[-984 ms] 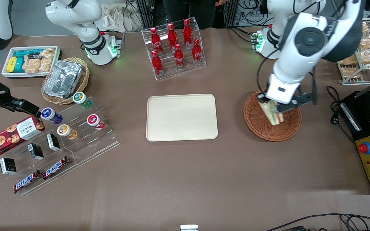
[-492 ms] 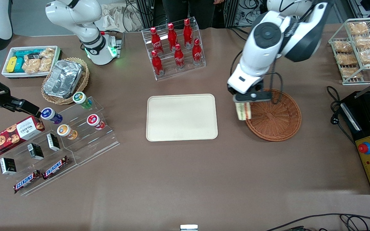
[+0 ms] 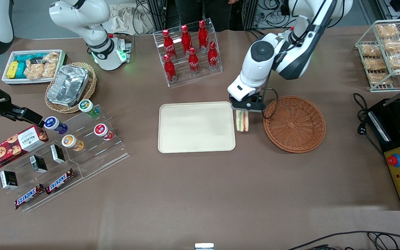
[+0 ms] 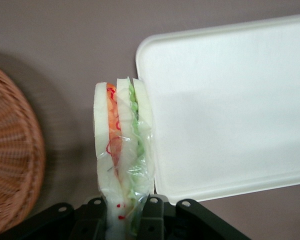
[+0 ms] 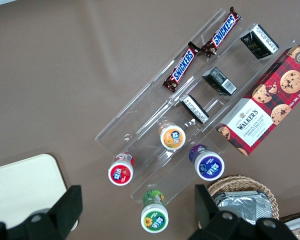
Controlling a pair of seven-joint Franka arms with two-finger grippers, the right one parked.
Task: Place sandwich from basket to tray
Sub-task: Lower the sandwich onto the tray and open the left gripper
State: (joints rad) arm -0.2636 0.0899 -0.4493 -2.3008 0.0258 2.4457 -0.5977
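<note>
Already out of the basket (image 3: 294, 124), the sandwich (image 3: 242, 121) hangs clamped in the hand (image 3: 246, 108) over the tabletop (image 3: 200, 194) — just beside the tray (image 3: 196, 139), not yet over it; setting down remains.

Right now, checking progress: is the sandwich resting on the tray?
No: the gripper holds the sandwich between the tray and the basket.

Brown-covered table (image 3: 200, 194), evenly lit
</note>
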